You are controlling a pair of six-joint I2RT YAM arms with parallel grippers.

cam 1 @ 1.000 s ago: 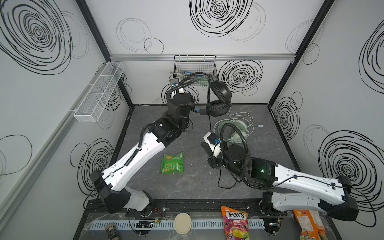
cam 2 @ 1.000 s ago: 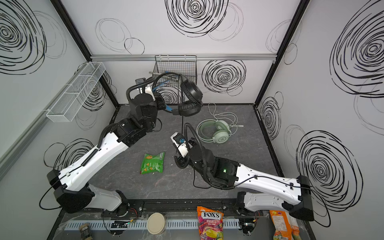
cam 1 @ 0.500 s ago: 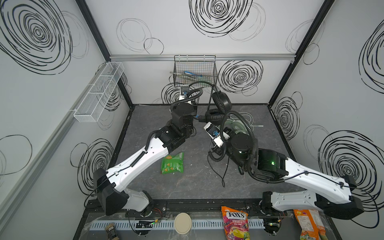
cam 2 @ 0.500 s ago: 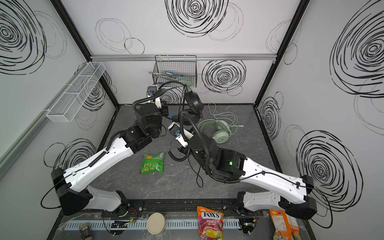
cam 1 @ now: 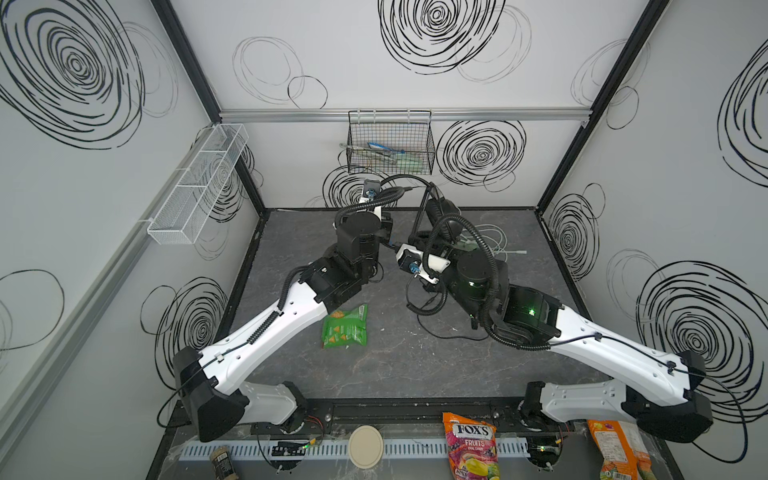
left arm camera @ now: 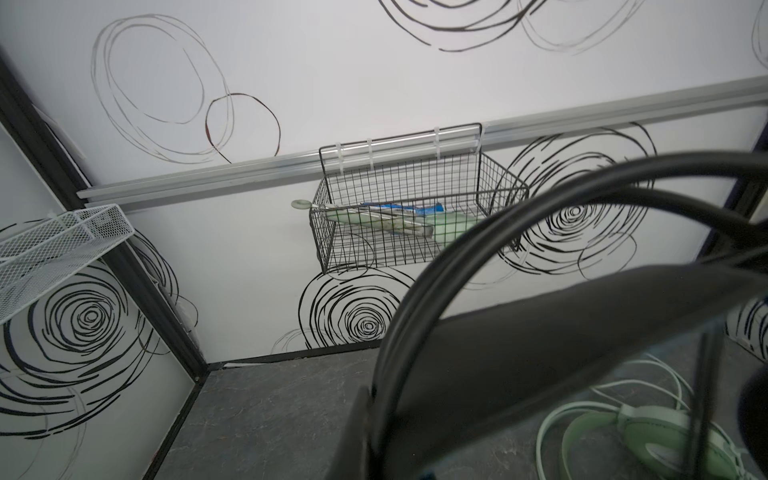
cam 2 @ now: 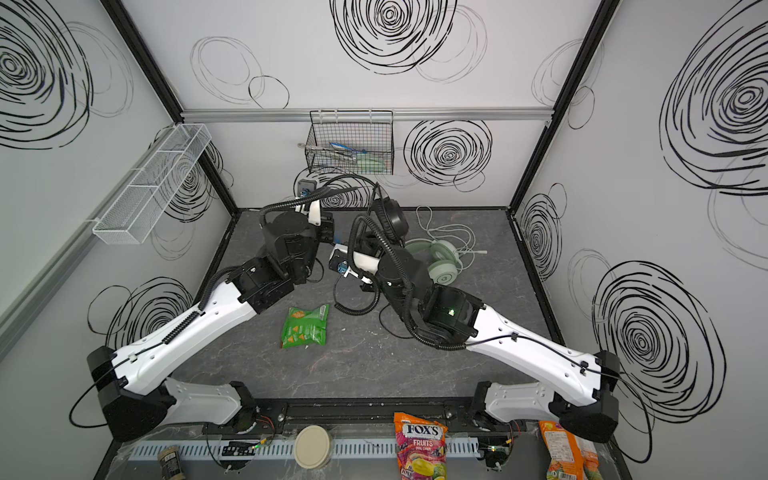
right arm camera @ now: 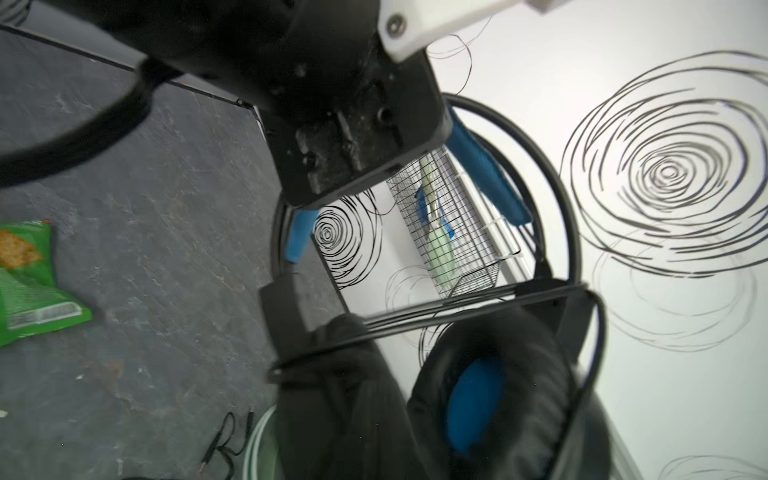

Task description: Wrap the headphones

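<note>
A green snack bag [cam 1: 345,326] lies nearest me on the bench [cam 1: 395,374]. Beyond it, my left tool [right arm camera: 357,178] is clamped on the black headset [cam 2: 388,218] by its blue-lined headband, holding it upright. My right tool [right arm camera: 345,353] is closed beside the earcups; on what, I cannot tell. Farther back lies the mint green headset [cam 2: 436,262], pale cable [cam 2: 453,228] loose.

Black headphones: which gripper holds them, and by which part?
The left gripper holds the black headphones by the blue-lined headband. Whether the right gripper pinches their cable cannot be told.
</note>
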